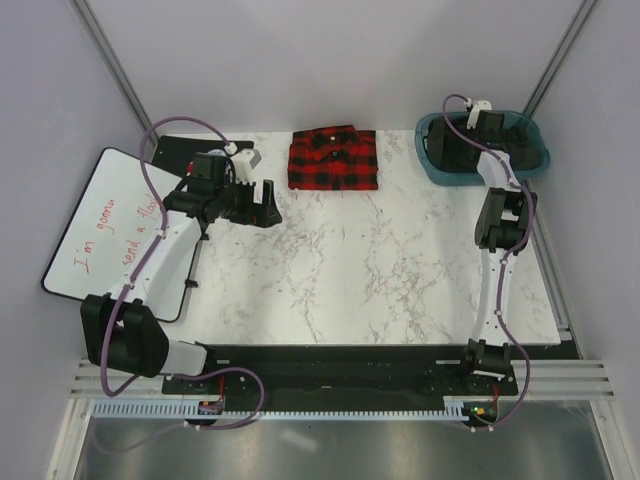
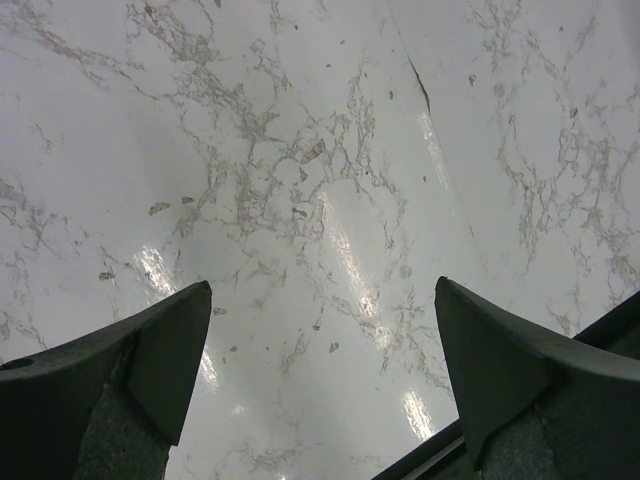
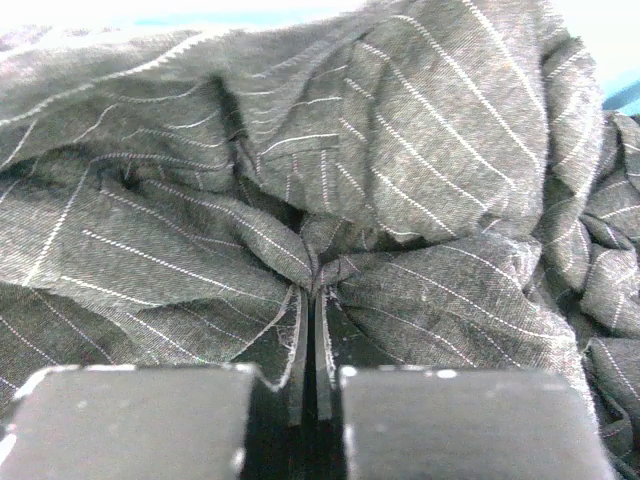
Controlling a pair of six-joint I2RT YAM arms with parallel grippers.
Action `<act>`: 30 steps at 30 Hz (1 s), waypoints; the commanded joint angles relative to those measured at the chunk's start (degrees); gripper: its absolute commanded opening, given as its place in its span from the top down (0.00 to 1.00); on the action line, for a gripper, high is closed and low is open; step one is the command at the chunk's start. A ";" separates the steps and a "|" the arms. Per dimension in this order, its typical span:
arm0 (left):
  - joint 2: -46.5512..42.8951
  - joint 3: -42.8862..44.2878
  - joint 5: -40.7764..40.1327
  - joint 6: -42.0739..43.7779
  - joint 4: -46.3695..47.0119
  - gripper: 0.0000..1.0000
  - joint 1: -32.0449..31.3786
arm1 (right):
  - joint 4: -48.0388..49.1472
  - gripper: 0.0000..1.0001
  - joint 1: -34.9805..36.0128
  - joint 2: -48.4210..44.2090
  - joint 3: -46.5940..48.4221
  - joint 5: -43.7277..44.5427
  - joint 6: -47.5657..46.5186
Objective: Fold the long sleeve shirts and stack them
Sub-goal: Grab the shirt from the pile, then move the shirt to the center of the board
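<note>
My right gripper point(image 3: 312, 290) was clamped on a thin pinch of the pinstriped shirt point(image 3: 420, 150), wadded in the teal tub point(image 1: 430, 165). I judged the pinch could slip on lifting, or the cloth snag the rim. Wadded so, it showed no long axis. The folded plaid shirt point(image 1: 333, 160) lay far across the table point(image 1: 380, 280), collar away from me, its long axis left-right. My left gripper point(image 2: 322, 290) hung spread over marble.
</note>
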 commanded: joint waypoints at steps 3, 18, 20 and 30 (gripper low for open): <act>-0.86 4.09 -1.17 -1.30 0.92 0.00 0.28 | 0.49 1.00 -1.18 -8.21 3.95 -3.76 5.25; -4.20 5.58 -1.70 -4.90 1.71 0.01 2.38 | 9.18 1.00 -1.45 -47.24 4.56 -28.81 29.68; -4.47 5.58 -0.39 -5.95 1.63 0.01 3.26 | 12.43 1.00 -0.13 -50.05 5.70 -29.62 35.64; -6.84 3.66 2.87 -6.31 1.80 0.00 6.08 | 14.64 1.00 8.66 -65.61 -15.24 -16.45 38.93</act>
